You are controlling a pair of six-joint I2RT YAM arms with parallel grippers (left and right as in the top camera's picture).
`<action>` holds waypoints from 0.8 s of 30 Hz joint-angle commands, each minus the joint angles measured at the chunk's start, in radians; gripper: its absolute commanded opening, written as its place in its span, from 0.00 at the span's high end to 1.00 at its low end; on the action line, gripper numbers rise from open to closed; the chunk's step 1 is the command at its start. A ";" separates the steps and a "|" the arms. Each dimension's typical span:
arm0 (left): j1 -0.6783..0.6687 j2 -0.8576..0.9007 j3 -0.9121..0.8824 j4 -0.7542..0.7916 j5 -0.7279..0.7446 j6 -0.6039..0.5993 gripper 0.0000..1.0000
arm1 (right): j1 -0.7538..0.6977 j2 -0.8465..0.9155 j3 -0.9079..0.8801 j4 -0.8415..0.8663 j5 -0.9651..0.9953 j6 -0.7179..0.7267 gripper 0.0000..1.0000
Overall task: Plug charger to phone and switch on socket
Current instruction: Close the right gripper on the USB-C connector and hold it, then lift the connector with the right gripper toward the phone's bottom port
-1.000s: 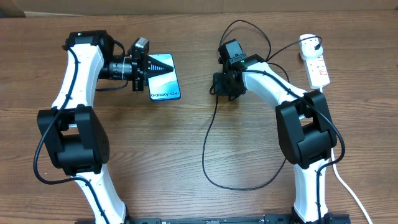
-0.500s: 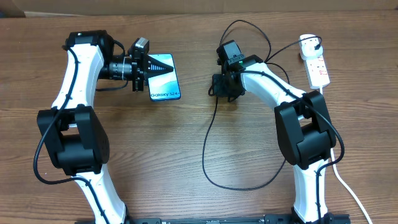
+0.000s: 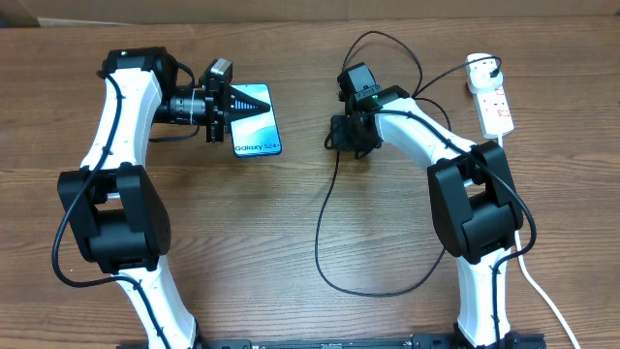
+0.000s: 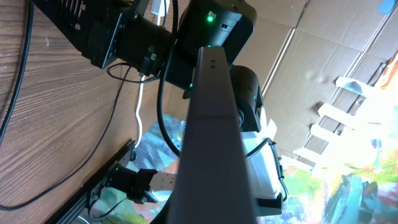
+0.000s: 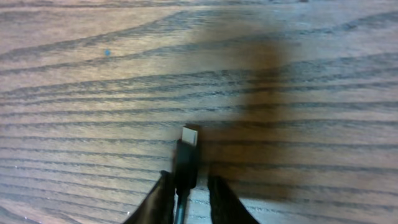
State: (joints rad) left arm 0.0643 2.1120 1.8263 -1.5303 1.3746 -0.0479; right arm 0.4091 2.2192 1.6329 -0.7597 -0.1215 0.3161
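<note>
Narrowing right claw (image 5: 189, 185) around charger (image 5: 188, 149), phone (image 3: 258, 120) unmoved

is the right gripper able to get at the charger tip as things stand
Likely yes: the right gripper has a finger either side of the charger just behind its tip, nothing in the way.

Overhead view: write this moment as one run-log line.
left gripper: shut on phone | right gripper: straddles charger plug, grip unclear | socket: untouched

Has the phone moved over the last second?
No. The phone keeps the same spot and angle against the table wood grain and the socket.
</note>
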 commanded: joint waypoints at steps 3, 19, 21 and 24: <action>-0.007 -0.039 0.015 -0.003 0.028 0.026 0.96 | 0.012 0.063 -0.003 -0.005 -0.027 0.005 0.96; -0.007 -0.039 0.014 -0.002 0.028 0.026 0.96 | -0.130 -0.119 -0.001 -0.034 -0.648 -0.183 0.96; -0.007 -0.039 0.014 -0.001 0.028 0.026 0.96 | -0.144 -0.143 -0.001 -0.054 -0.692 -0.195 0.96; -0.007 -0.039 0.015 0.007 0.027 0.026 0.96 | -0.151 -0.162 -0.001 -0.087 -0.744 -0.230 0.96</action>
State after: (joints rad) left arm 0.0643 2.1120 1.8263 -1.5295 1.3746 -0.0479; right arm 0.2569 2.1265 1.6341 -0.8272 -0.7197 0.1581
